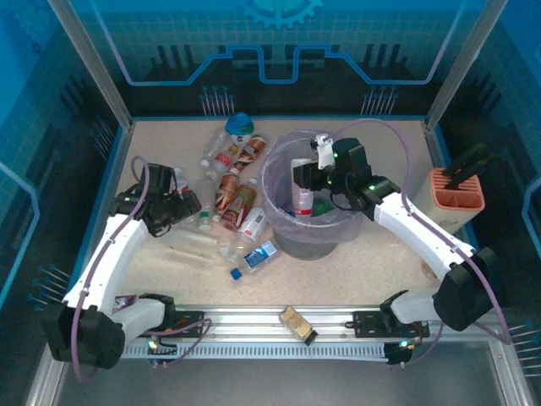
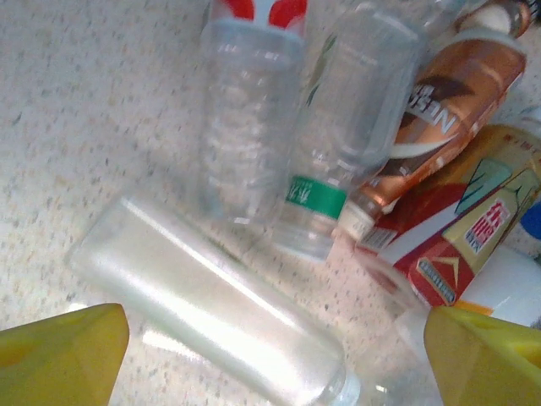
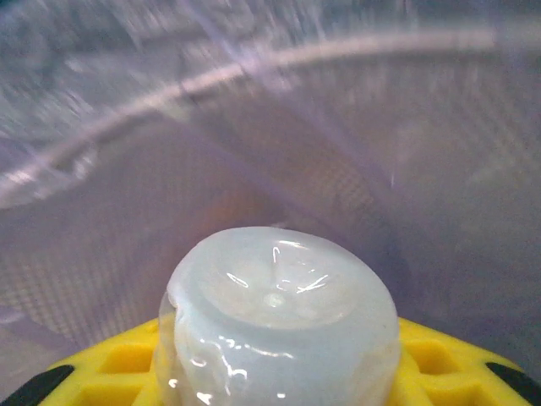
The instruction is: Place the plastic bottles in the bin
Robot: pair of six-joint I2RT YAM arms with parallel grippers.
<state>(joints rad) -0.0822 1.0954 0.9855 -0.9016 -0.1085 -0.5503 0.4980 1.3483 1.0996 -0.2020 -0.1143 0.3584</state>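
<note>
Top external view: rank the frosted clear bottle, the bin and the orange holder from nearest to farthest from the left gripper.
1. Frosted clear bottle, right beside the left gripper.
2. Bin, mid-table.
3. Orange holder, far right edge.

An orange slotted holder [image 1: 457, 201] stands at the right edge of the speckled beige table [image 1: 380, 271], with a dark object [image 1: 467, 164] jutting from its top at a tilt. 1 small gold-brown box [image 1: 296, 323] lies askew on the aluminium rail [image 1: 245, 320] along the near edge. Blue panels [image 1: 169, 34] close the back
</note>
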